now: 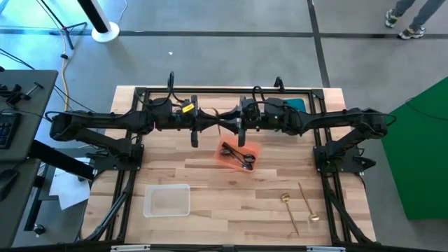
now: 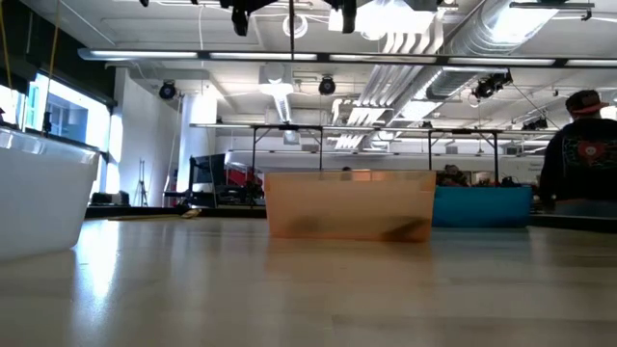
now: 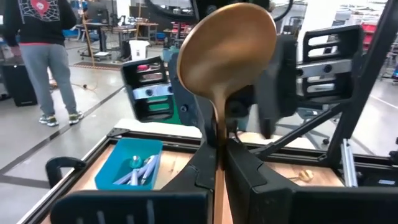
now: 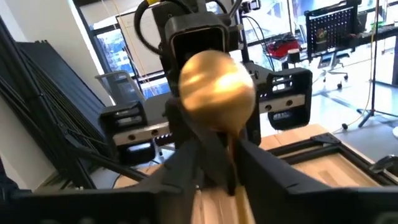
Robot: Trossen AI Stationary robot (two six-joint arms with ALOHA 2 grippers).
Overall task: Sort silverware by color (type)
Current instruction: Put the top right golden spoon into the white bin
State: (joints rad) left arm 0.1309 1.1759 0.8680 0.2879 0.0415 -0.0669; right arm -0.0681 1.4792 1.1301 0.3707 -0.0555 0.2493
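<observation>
A gold spoon (image 3: 227, 56) stands upright high above the table's middle, bowl up, between my two grippers, which face each other there. My left gripper (image 3: 222, 140) is shut on it. My right gripper (image 4: 227, 149) comes from the opposite side. Its fingers stand slightly apart with the spoon's handle (image 4: 233, 158) between them. In the low view the thin handle (image 2: 291, 34) hangs down from the grippers. Black silverware lies in the orange bin (image 1: 238, 155), silver pieces in the blue bin (image 3: 134, 165). More gold pieces (image 1: 306, 203) lie on the wood near the right front. My left gripper pinches the spoon's neck just below the bowl (image 3: 219, 124) between its two fingers. The fingers come level from the table's left side and lie across the handle. The spoon stands upright, bowl above the fingers, lifted clear of the table. My right gripper has the handle between its parted fingers (image 4: 255, 162); whether they touch it I cannot tell.
A clear white bin (image 1: 166, 199) stands near the left front and the blue bin (image 1: 295, 103) at the far edge under the right arm. A black frame (image 1: 140, 91) runs round the table. A person (image 3: 43, 56) stands in the room beyond.
</observation>
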